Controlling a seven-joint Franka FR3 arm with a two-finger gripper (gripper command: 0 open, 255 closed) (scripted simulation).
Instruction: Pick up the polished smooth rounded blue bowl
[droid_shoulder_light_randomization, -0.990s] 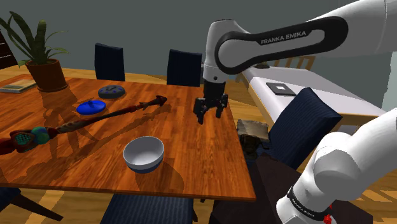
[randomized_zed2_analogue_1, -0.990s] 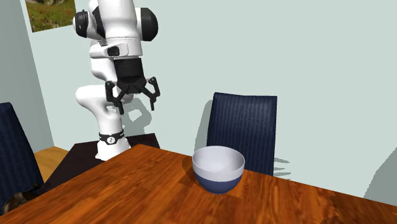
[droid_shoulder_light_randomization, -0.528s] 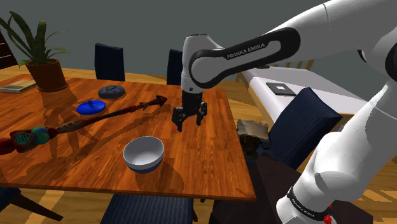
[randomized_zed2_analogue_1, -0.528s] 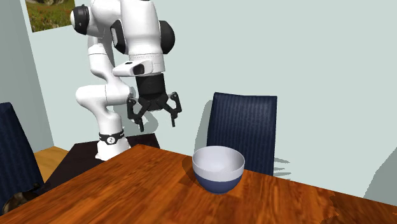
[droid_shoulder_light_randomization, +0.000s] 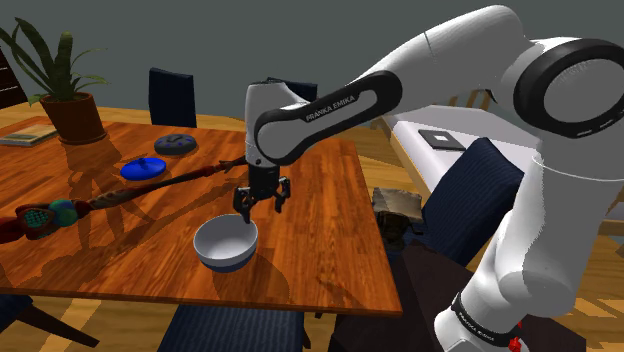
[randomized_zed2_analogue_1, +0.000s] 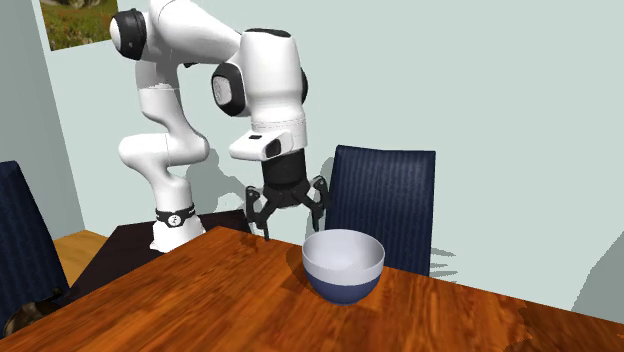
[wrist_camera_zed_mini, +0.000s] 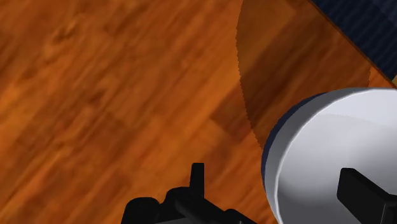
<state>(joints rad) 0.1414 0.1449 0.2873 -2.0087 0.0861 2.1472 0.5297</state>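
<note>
a wooden table (droid_shoulder_light_randomization: 320, 240) with dark blue chairs (randomized_zed2_analogue_1: 385, 200) against a pale wall (randomized_zed2_analogue_1: 500, 100).

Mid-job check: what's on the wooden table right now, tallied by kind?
Blue round bowl with white inside: 1
Potted green plant: 1
Flat book: 1
Long dark staff: 1
Flat round pieces, bright blue disc and dark blue pad: 2
Total: 6

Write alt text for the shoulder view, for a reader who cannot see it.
The robot's black gripper, fingers open, hangs just above the rim of a round blue bowl with a pale inside, which sits on a glossy brown wooden table. Farther back on the table lie a long dark staff, a flat blue disc and a potted plant.
</note>
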